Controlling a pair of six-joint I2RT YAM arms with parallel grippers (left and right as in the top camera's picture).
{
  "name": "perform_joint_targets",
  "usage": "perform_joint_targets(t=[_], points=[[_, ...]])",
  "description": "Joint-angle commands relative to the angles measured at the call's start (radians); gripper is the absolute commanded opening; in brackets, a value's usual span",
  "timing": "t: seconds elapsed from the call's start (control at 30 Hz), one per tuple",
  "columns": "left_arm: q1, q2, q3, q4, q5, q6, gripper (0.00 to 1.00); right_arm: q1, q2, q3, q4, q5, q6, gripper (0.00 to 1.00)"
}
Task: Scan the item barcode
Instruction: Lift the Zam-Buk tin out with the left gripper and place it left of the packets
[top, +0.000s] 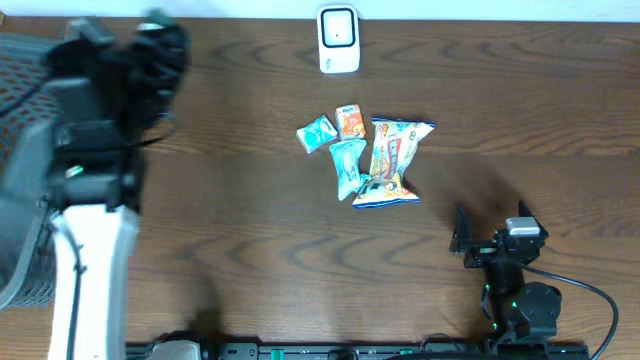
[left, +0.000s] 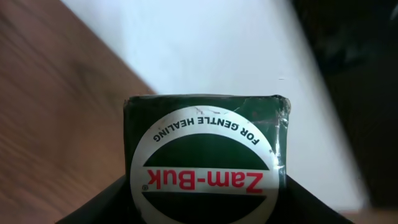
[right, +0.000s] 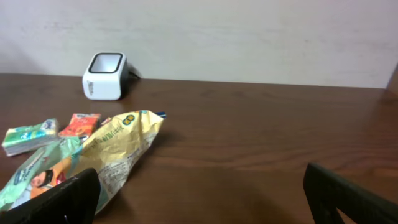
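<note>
A grey mesh basket (top: 15, 150) stands at the table's (top: 230, 220) left edge. Over the far left corner, the left gripper (left: 202, 214) is partly closed on a green Zam-Buk box (left: 205, 118). A white scanner (top: 338, 40) sits mid far edge. 3 small packets (top: 316, 133) and 1 snack bag (top: 393, 160) lie mid-table. Toward the near right corner, the right gripper (top: 490, 228) gapes fully, holding nothing.

One scanner (top: 338, 40), one green box (left: 205, 162), one bag (top: 393, 160), three packets (top: 316, 132)
</note>
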Motion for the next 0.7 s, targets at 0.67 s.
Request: perform_joint_targets(t=[0.67], points=[[-0.375, 0.604, 0.008, -0.098, -0.417, 0.322, 0.77, -0.007, -0.006, -0.002, -0.004, 0.001, 0.005, 0.99]])
